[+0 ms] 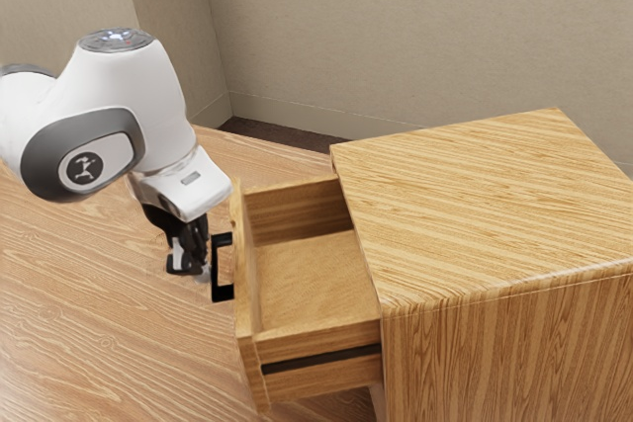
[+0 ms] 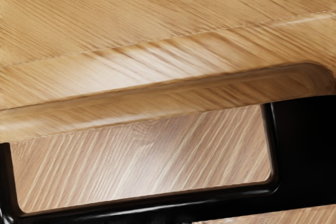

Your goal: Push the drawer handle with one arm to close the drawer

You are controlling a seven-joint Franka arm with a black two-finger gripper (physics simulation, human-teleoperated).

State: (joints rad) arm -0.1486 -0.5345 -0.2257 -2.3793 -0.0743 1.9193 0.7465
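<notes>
My gripper (image 1: pixel 189 256) points down just off the drawer's front, on the exterior view's left of the black handle (image 1: pixel 223 293). Whether it touches the handle cannot be told, nor whether it is open or shut. The wooden drawer (image 1: pixel 307 284) stands pulled out of the cabinet (image 1: pixel 485 205), its inside visible from above. In the wrist view the black handle (image 2: pixel 142 203) forms a wide frame close under my hand, beside the wood of the drawer (image 2: pixel 115 80).
The wood-grained table (image 1: pixel 89 323) spreads under the arm and around the drawer. The cabinet's tall body stands on the exterior view's right. Beige walls (image 1: pixel 415 37) rise behind.
</notes>
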